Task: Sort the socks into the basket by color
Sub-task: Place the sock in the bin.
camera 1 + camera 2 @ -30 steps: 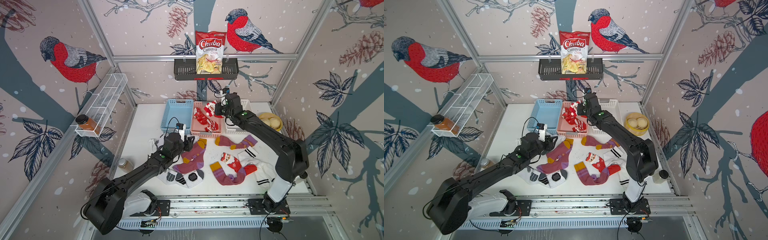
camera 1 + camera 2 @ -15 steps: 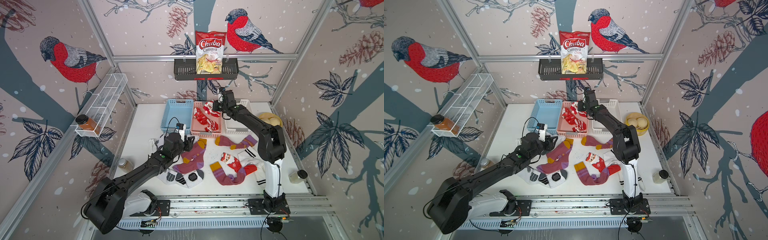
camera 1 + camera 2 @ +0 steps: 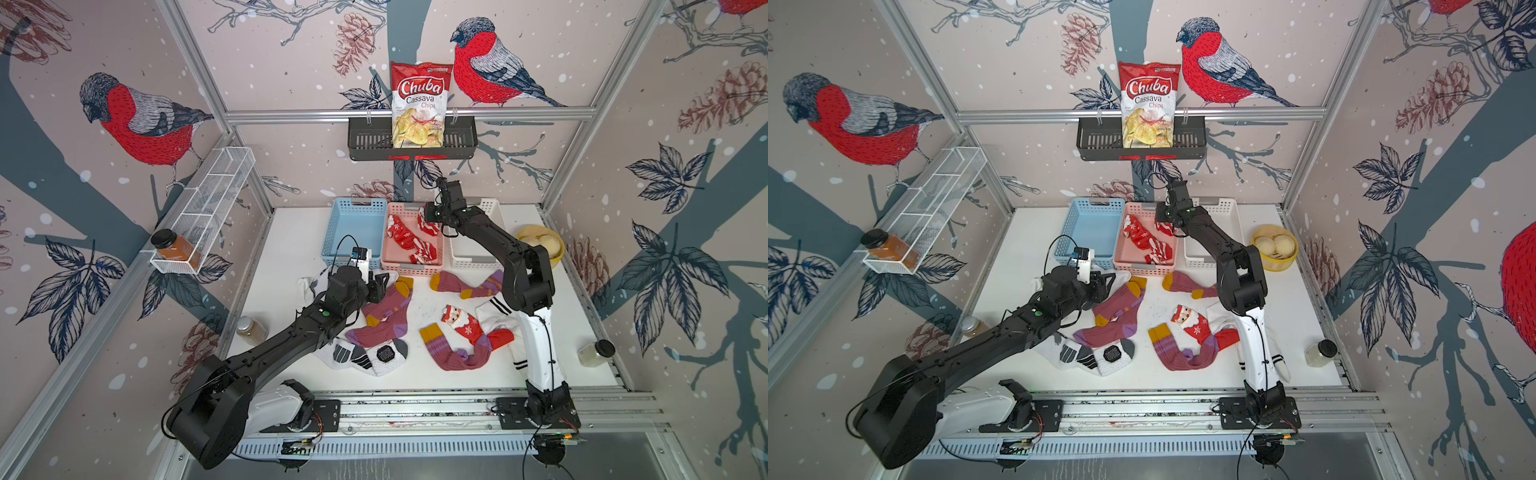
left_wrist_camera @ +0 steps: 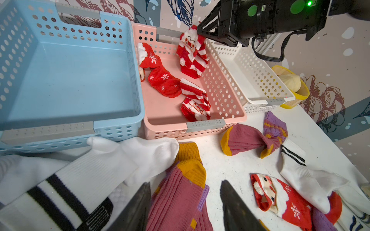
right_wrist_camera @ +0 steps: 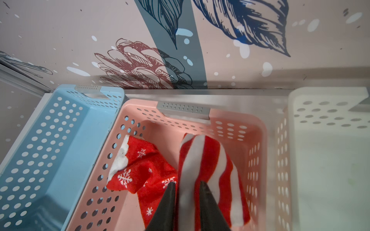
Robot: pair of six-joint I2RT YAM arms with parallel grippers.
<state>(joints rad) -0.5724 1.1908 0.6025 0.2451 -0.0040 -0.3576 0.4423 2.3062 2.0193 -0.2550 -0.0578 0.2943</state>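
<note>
My right gripper (image 5: 187,182) hangs over the back of the pink basket (image 3: 411,270). Its jaws stand slightly open, with a red-and-white striped sock (image 5: 202,156) blurred between them and hanging into the basket. Other red Christmas socks (image 4: 164,82) lie in the pink basket. My left gripper (image 4: 186,183) is open, well above the table, over a maroon sock with a mustard cuff (image 4: 180,196). More maroon socks (image 3: 461,282), a Santa sock (image 3: 461,324) and white socks (image 3: 365,355) lie loose on the table. The blue basket (image 3: 353,203) and the white basket (image 3: 473,259) hold nothing.
A yellow bowl (image 3: 540,245) sits right of the white basket. Jars stand at the table's left edge (image 3: 251,330) and right edge (image 3: 594,353). A chips bag (image 3: 417,104) stands in a black wall shelf above the baskets. The wire rack (image 3: 208,195) hangs on the left wall.
The right arm carried the striped sock further back over the pink basket and its jaws have parted. The left arm has not moved.
</note>
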